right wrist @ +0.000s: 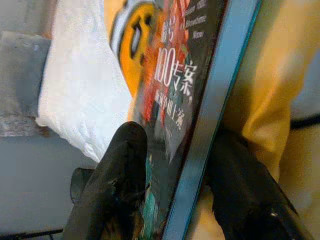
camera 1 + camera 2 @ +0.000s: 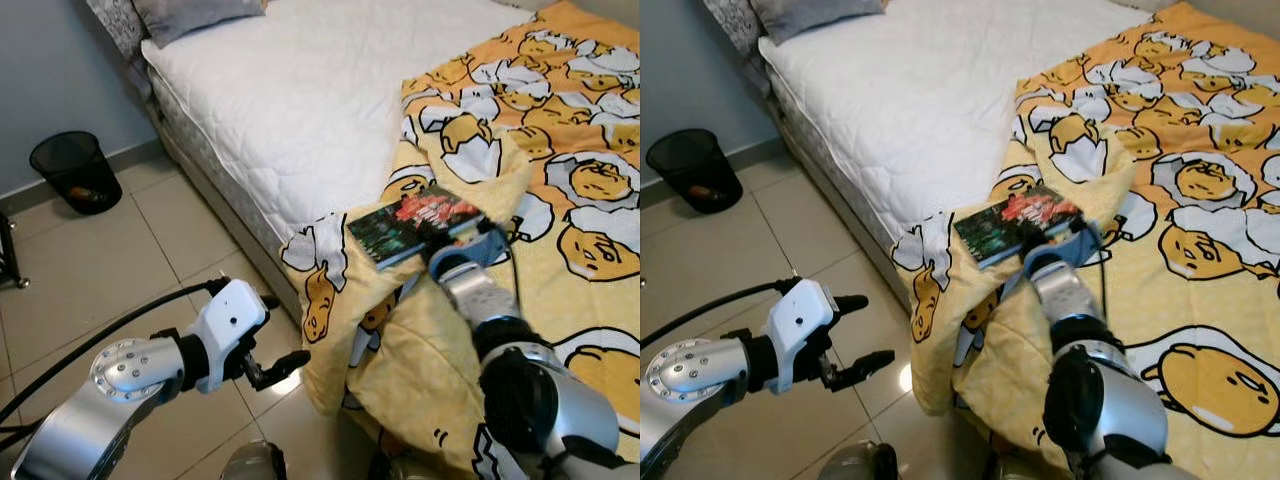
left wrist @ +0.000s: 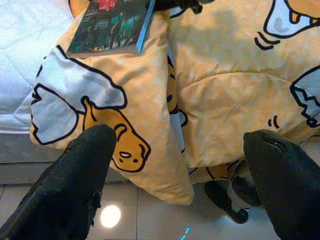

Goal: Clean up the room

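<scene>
While the right gripper pinches the book by its near edge, one black finger on the cover and the other beneath, the book lies flat on the yellow cartoon blanket, on the fold that spills over the side of the bed. From where I stand the grip looks shallow, close to the spine end, so I judge the lift should go slowly and level, or the far end will droop and twist out of the fingers. The lower finger seems to press into the blanket, and some cloth may be caught with the book; raising it a little and watching whether the blanket follows would be wise.

The left gripper hangs over the tiled floor beside the bed, fingers spread apart and holding nothing, pointed toward the blanket's drooping corner. It is free to steady the book from below if needed.

For room, the bare white mattress beyond the book is open, and the floor to the robot's left is open as far as the black wire bin by the wall. The mattress edge and the hanging blanket fold sit just beside the robot's legs, so stepping back could snag the cloth. A black cable trails along the left arm.
</scene>
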Tool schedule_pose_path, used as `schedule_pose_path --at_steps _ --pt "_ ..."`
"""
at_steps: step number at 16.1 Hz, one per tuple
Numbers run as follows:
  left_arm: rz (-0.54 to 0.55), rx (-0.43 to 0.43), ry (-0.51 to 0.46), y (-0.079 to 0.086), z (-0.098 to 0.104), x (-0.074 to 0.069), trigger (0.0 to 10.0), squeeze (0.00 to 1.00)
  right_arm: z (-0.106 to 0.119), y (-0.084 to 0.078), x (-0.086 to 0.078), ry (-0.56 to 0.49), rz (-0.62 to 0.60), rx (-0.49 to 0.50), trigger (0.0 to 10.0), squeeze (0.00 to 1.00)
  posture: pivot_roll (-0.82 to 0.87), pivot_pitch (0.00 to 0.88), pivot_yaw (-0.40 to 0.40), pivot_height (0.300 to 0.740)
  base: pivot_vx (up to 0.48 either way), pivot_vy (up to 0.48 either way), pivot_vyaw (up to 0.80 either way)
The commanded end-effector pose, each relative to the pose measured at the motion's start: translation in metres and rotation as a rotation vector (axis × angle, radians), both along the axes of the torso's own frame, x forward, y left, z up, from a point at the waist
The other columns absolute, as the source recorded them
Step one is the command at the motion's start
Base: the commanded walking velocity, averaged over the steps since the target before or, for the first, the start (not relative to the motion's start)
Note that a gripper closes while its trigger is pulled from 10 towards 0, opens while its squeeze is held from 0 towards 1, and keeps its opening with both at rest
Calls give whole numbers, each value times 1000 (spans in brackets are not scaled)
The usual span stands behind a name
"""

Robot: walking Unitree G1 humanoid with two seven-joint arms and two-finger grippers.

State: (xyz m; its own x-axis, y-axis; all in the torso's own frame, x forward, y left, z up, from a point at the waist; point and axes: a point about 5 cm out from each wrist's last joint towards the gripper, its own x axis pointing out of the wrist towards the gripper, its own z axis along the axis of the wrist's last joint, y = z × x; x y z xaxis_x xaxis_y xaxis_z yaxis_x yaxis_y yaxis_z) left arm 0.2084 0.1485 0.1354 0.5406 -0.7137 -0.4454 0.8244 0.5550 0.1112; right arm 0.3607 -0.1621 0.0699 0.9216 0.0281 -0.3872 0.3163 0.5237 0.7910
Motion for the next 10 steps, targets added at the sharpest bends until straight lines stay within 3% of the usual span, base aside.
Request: schedule_pose_path --at_steps 1,3,4,6,10 --pt "0 16 -2 2 1 -2 10000 388 3 4 3 9 -1 -10 7765 0 210 115 34 740 0 0 0" --pt "0 19 -1 2 1 -2 10000 388 3 12 4 21 18 -26 1176 0 217 128 35 740 0 0 0" --pt "0 20 0 2 1 -2 10000 384 3 15 4 21 25 -30 0 0 218 128 36 740 0 0 0" --pt "3 22 6 2 0 -3 10000 384 7 24 8 8 32 -20 0 0 218 134 34 740 0 0 0" --pt "7 21 8 2 -2 -3 10000 384 7 25 7 5 26 -5 0 0 215 123 29 740 0 0 0"
